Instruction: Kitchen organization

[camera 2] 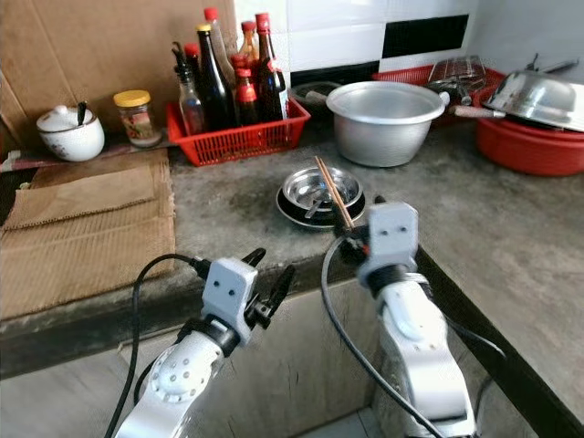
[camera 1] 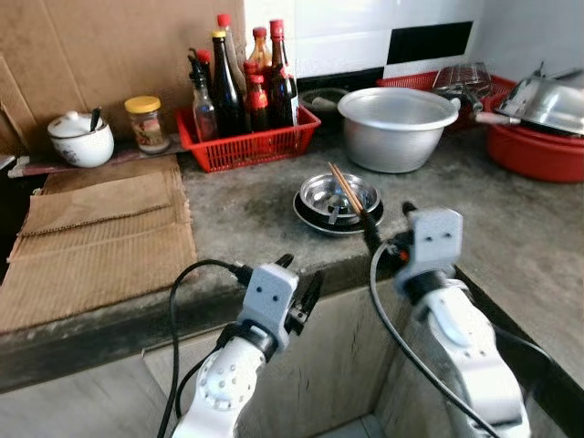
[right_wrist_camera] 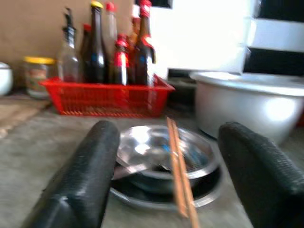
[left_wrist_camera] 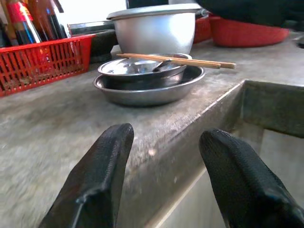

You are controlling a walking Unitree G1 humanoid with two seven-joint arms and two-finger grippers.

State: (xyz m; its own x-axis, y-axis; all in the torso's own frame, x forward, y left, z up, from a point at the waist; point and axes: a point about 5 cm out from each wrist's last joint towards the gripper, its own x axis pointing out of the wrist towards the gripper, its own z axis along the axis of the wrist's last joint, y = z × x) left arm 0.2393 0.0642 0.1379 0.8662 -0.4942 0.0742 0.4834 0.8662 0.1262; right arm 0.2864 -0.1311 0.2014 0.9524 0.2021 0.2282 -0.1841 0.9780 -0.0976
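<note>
A small steel bowl (camera 1: 338, 193) sits in a shallow steel plate (camera 1: 315, 218) near the counter's front edge. A pair of wooden chopsticks (camera 1: 348, 199) lies across the bowl, with a spoon (right_wrist_camera: 130, 167) inside it. My right gripper (camera 1: 390, 228) is open just in front of the bowl, its fingers (right_wrist_camera: 95, 166) on either side of the chopsticks' near end without touching them. My left gripper (camera 1: 300, 287) is open lower down, at the counter's front edge, left of the bowl; its fingertips (left_wrist_camera: 107, 161) hold nothing.
A red basket (camera 1: 246, 141) of sauce bottles stands at the back, with a large aluminium pot (camera 1: 396, 126) to its right. Red tubs (camera 1: 534, 146) with steel ware fill the back right. A jar (camera 1: 145, 122), a white sugar bowl (camera 1: 80, 137) and cardboard (camera 1: 91, 228) lie to the left.
</note>
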